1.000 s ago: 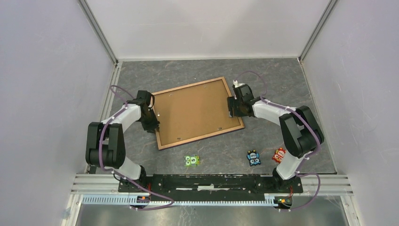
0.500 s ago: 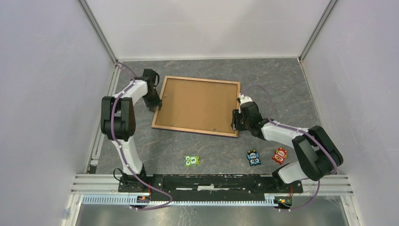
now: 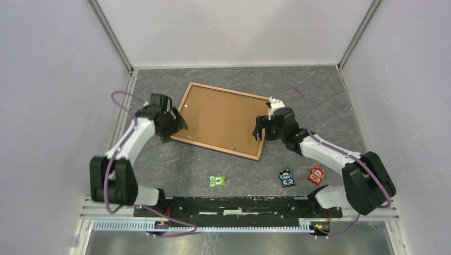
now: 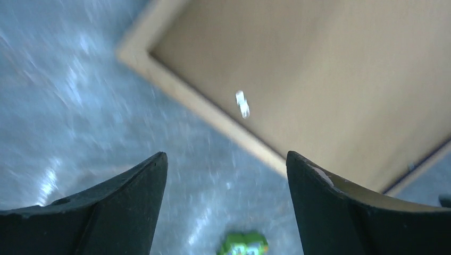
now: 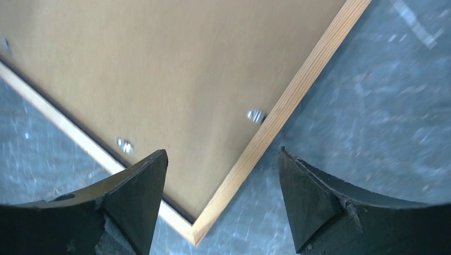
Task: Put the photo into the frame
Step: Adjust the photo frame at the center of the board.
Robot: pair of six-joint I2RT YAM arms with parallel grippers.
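The frame (image 3: 215, 148) lies flat and back-up on the grey mottled counter (image 3: 319, 90), a little beyond the middle, turned so that its long sides run down from far left to near right. Its thin rails show light wood, with a dark line along the inner edge of one rail in the right wrist view. A plain brown backing board (image 3: 223, 119) fills the frame, and small metal tabs (image 5: 256, 115) sit along the board's edge just inside the rail. The left hand (image 3: 177, 124) is at the frame's near-left corner. In its wrist view, which is blurred, the two dark fingers (image 4: 133, 191) stand wide apart with nothing between them, the wooden rail (image 4: 213, 117) crosses the gap at a slant, and bare counter lies on the near side. The right hand (image 3: 259, 129) is over the frame's right-hand short side, near its near-right corner. Its fingers (image 5: 135, 186) are also spread wide and grip nothing, and below them the rail (image 5: 276, 122) and the frame's corner lie in the gap; whether either hand touches the frame I cannot tell. Nearer the arm bases, well apart from the frame, three small cartoon figures lie on the counter: a green one (image 3: 217, 181) toward the middle, and a blue one (image 3: 286, 178) with an orange-red one (image 3: 315, 175) just beside it on the right. Pale walls close in the counter on three sides.
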